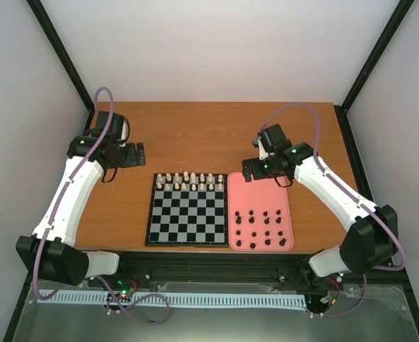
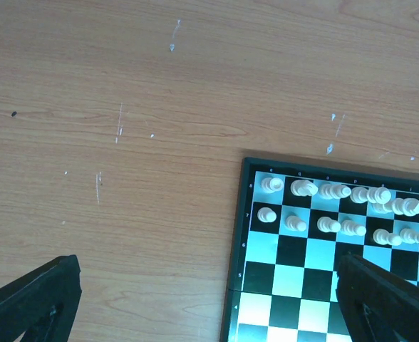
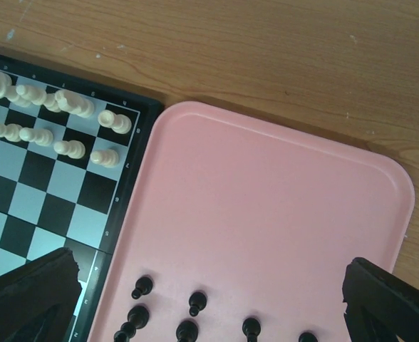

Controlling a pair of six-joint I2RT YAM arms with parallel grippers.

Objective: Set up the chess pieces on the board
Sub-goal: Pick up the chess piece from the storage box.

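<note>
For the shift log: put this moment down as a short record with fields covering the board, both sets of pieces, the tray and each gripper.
board: black and pale grey checks, on the table, beside the tray
white pieces: fill the board's two far rows
chess pieces: black, all in the tray's near half, none on the board
tray: pink, far half bare
left gripper: open, empty, over the table by the board's far left corner
right gripper: open, empty, over the tray's far end
</note>
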